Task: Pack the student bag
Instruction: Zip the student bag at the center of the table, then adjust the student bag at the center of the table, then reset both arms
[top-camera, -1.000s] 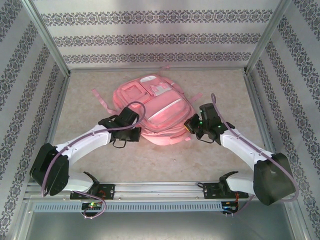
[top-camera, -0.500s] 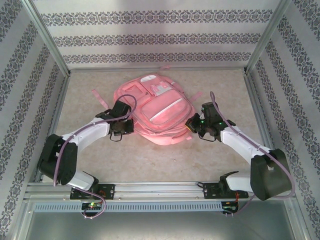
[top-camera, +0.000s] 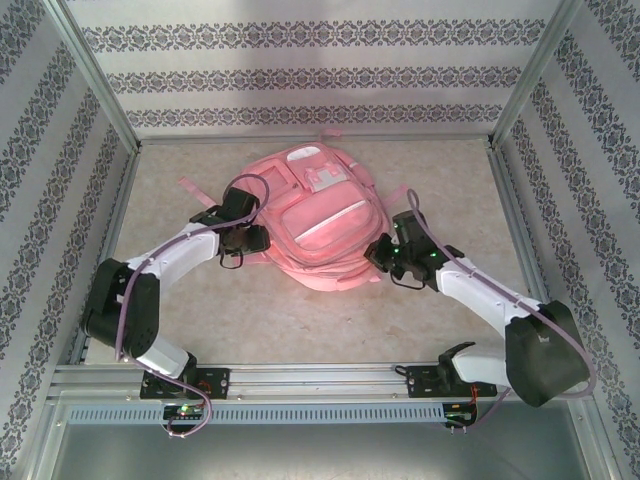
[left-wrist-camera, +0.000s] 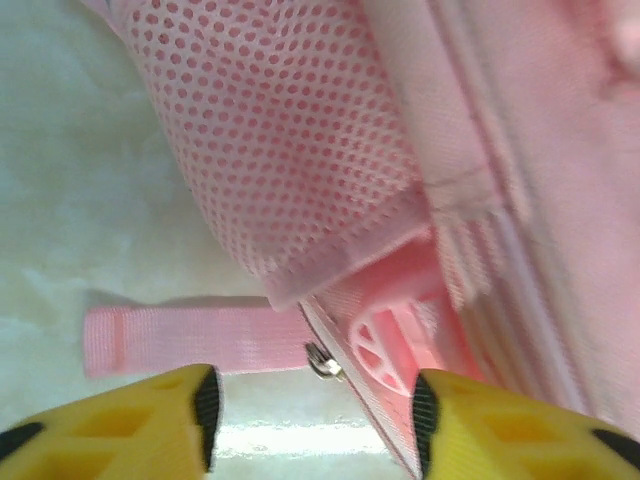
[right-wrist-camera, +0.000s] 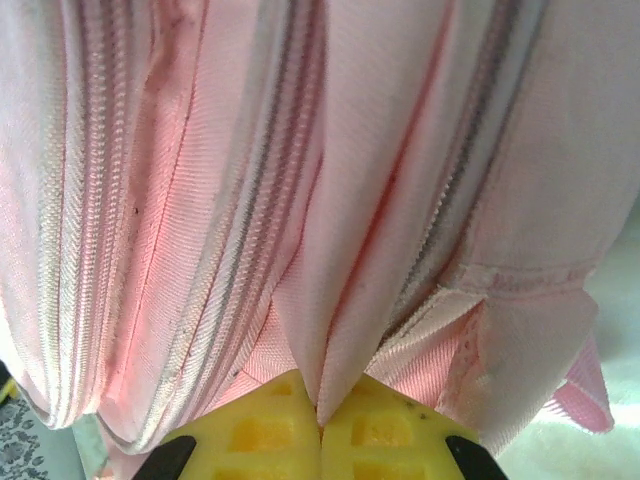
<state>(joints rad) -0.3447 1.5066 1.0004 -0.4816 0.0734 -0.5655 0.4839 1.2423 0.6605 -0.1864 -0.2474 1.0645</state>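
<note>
Since the earlier frame, the left gripper (top-camera: 243, 238) had been carried farther back along the left flank of the student bag (top-camera: 318, 228), and its jaws had been parted; nothing was gripped between the yellow fingers (left-wrist-camera: 110, 432). The bag itself had been nudged slightly toward the back wall. It was seen lying flat, front face up, in the middle of the marbled table (top-camera: 455, 175), toward the rear, between the two arms. It was made of bright pink fabric, with stacked front zip pockets and pale white-grey patches near its top. In the left wrist view, a perforated mesh side pocket (left-wrist-camera: 290, 150) was shown close ahead, with a flat pink strap (left-wrist-camera: 190, 340) laid on the table below it and a small metal zip pull (left-wrist-camera: 322, 362) beside the strap's end. The right gripper (top-camera: 385, 252) was pressed against the bag's right edge, its jaws clamped on a fold of the pink fabric, with grey-pink zip tracks (right-wrist-camera: 265, 200) running up on either side of the fold.
</note>
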